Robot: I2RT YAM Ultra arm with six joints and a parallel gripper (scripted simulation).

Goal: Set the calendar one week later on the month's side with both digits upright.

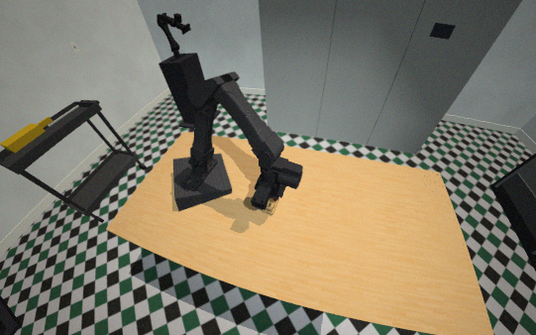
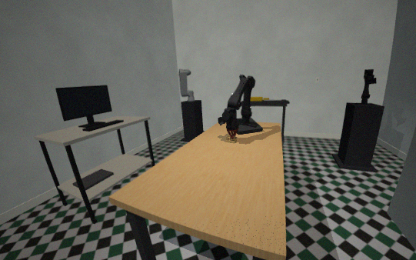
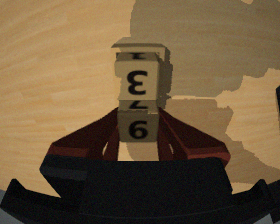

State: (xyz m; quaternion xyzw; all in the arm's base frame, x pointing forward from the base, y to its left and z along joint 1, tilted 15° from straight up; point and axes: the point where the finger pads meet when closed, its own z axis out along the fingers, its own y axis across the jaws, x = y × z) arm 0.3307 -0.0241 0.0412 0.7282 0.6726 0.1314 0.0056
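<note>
My gripper [image 3: 138, 113] [image 1: 268, 202] [image 2: 231, 135] has its red fingers shut on the sides of a pale cube [image 3: 146, 137], low over the table. In the wrist view this cube's broad face shows a digit that reads as a 9, or an inverted 6. A second pale cube [image 3: 123, 91] is just beyond it, showing an upside-down 3. Between the two digits is a narrow face with part of another digit. The calendar tray's pale rim [image 3: 141, 45] shows at the far end. The month's name cannot be read; the tray's floor and the contact between the cubes are hidden.
The wooden table [image 1: 367, 233] [image 2: 215, 177] carries the arm's dark base [image 1: 202, 185] [image 2: 250, 127] close to the gripper. The arm's shadow falls around the tray. A cart with a yellow object [image 1: 25, 137] stands off the table's end.
</note>
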